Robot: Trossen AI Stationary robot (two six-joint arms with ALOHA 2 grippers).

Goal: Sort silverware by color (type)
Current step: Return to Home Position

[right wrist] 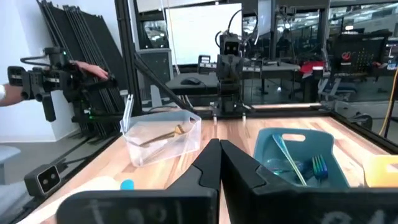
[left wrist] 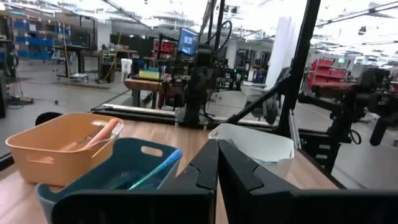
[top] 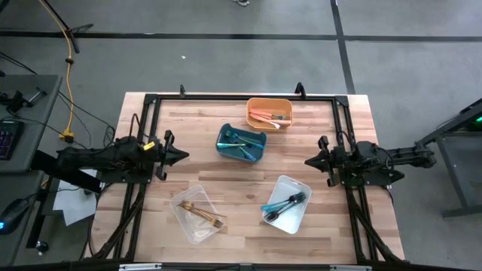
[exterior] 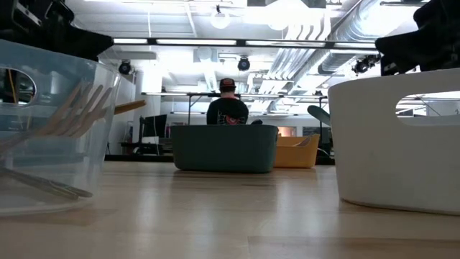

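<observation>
**Silverware binned; both arms parked at the bench sides**

The silverware is found in four bins between the arms. Salmon-orange pieces are in the orange bin at the far edge and teal pieces in the teal bin beside it. Gold forks are in the clear bin toward the near left corner. Blue-black pieces lie diagonally in the white bin toward the near right corner. No loose piece is seen on the bench. The left end effector, by the left edge, is nearer the gold forks; the right end effector, by the right edge, is nearer the white bin. Both are clenched on nothing, so sorting is judged finished.
</observation>
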